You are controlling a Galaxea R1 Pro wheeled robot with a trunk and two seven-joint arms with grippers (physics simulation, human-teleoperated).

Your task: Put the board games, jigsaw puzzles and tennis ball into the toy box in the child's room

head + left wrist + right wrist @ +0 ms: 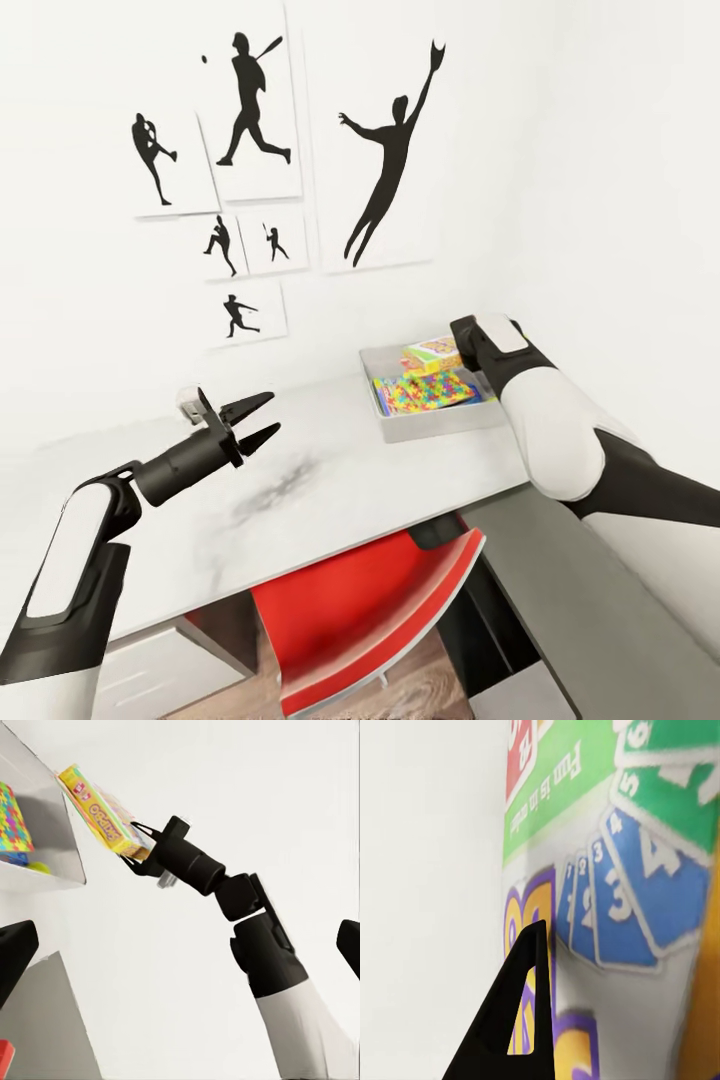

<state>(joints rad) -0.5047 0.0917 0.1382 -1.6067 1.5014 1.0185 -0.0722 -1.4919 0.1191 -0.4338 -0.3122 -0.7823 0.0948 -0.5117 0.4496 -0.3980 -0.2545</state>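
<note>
Toy box (432,425) at table (330,480) far corner, partly hidden behind right arm; puzzle (425,390) inside. Right fingers (144,844) closed on game box (101,814) above it. Left fingers (255,422) apart, empty.

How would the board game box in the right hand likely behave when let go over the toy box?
The board game box looks flat and stiff, so probably keeps its shape. Pinched at one end by the right hand, it may tilt. It would likely land on the jigsaw puzzle in the toy box.
</note>
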